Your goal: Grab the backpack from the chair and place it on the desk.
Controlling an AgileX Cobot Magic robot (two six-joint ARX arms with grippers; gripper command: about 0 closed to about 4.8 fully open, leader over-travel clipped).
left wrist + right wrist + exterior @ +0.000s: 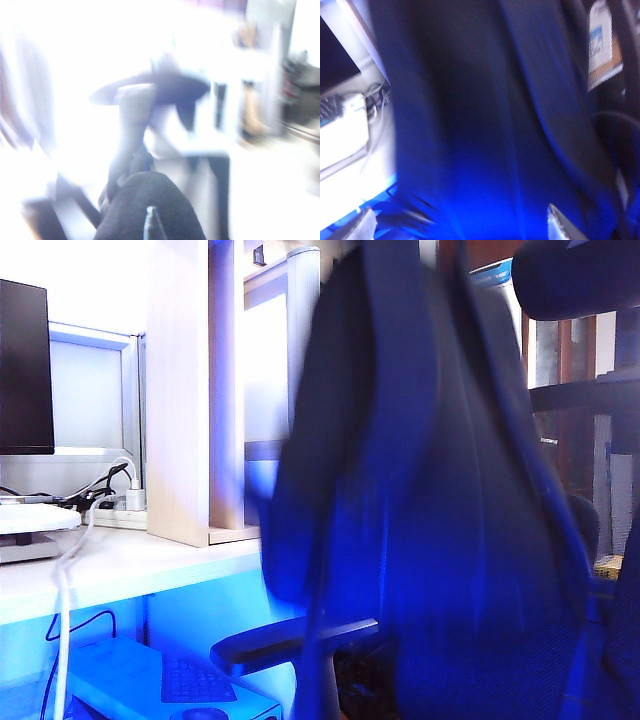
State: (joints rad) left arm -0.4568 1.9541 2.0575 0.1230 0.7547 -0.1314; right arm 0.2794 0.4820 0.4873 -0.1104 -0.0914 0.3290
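The backpack (pixel 420 500), dark navy and blurred, hangs upright and fills the middle and right of the exterior view, above the chair's armrest (pixel 290 640). The chair's headrest (pixel 575 275) shows at the top right. Neither gripper shows in the exterior view. In the left wrist view my left gripper (pixel 150 227) is shut, a pale fingertip (pixel 149 220) buried in a mound of dark backpack fabric (pixel 150 195). In the right wrist view my right gripper (pixel 462 227) stands open, and the backpack (pixel 485 115) fills the space beyond its wide-set fingertips. The white desk (pixel 130 565) lies to the left.
A tall pale-wood divider panel (pixel 180 390) stands on the desk beside the backpack. A dark monitor (pixel 25 365), a white power strip (pixel 120 515) and cables (pixel 75 540) sit at the left. A pale box (pixel 150 680) lies under the desk.
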